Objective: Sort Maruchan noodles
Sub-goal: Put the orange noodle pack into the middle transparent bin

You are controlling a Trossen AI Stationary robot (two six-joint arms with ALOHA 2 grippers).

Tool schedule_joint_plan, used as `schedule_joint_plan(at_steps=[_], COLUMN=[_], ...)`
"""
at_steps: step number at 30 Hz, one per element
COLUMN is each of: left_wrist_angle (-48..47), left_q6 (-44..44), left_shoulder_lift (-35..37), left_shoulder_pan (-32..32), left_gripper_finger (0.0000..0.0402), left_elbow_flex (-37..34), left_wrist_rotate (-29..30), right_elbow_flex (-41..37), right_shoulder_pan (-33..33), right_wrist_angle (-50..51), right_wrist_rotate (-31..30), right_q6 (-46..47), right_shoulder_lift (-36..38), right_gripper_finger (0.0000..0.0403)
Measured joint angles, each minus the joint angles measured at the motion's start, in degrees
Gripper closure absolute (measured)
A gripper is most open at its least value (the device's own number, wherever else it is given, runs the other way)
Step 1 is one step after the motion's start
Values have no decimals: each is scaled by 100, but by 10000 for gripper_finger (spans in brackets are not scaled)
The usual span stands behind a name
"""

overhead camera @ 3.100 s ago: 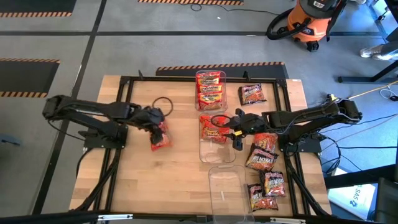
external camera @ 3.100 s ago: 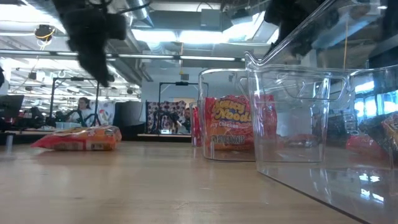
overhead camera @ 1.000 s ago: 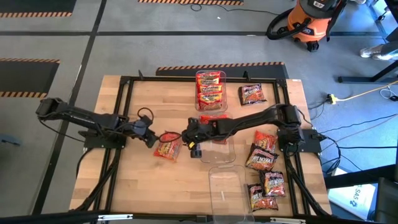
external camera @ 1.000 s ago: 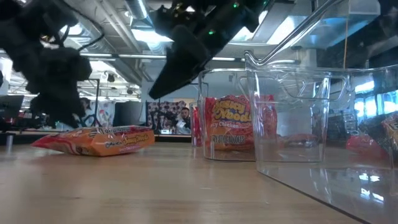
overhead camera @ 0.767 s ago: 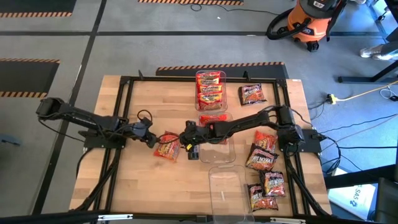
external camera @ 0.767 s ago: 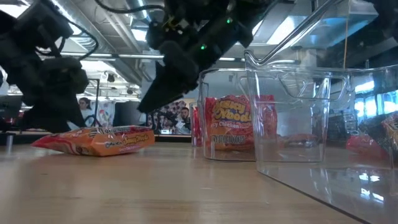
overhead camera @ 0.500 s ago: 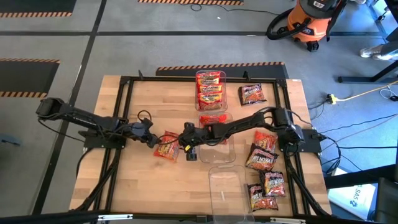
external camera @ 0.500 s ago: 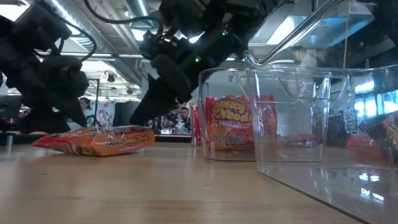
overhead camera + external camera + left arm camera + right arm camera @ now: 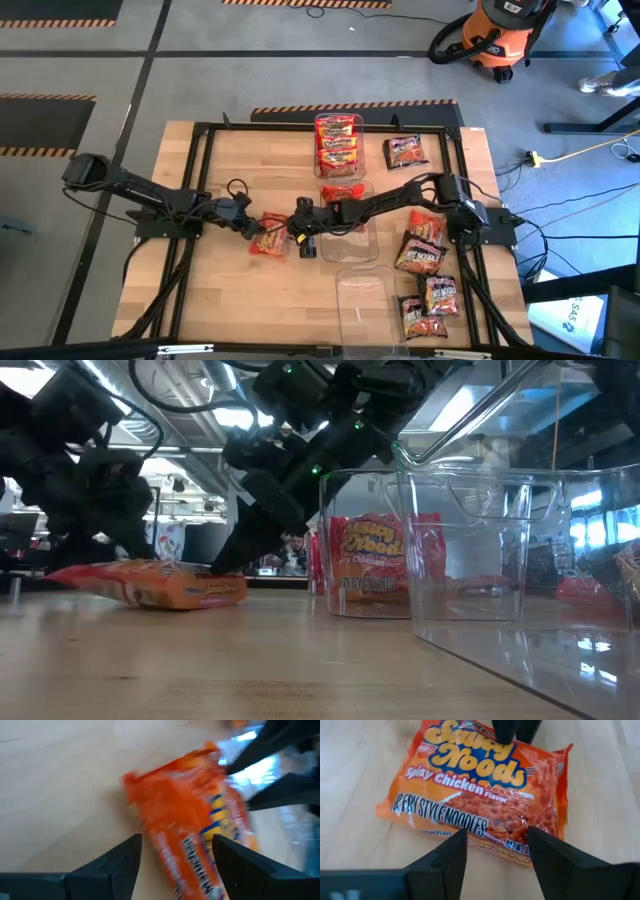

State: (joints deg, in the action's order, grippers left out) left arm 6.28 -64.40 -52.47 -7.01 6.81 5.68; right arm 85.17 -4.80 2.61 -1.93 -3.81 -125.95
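Orange packet point(image 9: 268, 237) lies flat mid-desk. My right fingers point(image 9: 495, 851) spread wide, empty, holding still by it; left fingers point(image 9: 175, 851) also spread, empty, closing in to take it from the opposite side.

This is a robotics lab or workshop with an industrial floor. The wooden bench point(image 9: 220, 290) stands on grey concrete marked with black-and-orange hazard tape point(image 9: 48, 23); an orange shop vacuum point(image 9: 500, 35) sits nearby. The low view shows exposed ceiling ducts point(image 9: 235, 418), strip lighting and workstations where people sit.
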Motion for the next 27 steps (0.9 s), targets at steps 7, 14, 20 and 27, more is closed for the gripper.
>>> schedule_joint_plan(at_steps=[7,14,20,27], left_wrist_angle=[683,558,942,1368], left_q6=[-153,-258,-291,-197], left_shoulder_lift=[-435,-996,-1045,-1440], left_shoulder_pan=[2,-2,2,-55], left_gripper_finger=[165,165,166,166], left_elbow_flex=[0,21,9,-38], left_wrist_rotate=[-271,-387,-661,-850], right_elbow_flex=[-2,-2,-2,-4], right_shoulder_pan=[-4,-4,-4,-7], right_wrist_angle=[7,4,9,9], right_wrist_rotate=[-57,-63,-62,-155], right_q6=[-104,-104,-106,-110], right_shoulder_lift=[0,0,0,0], right_gripper_finger=[214,214,214,214])
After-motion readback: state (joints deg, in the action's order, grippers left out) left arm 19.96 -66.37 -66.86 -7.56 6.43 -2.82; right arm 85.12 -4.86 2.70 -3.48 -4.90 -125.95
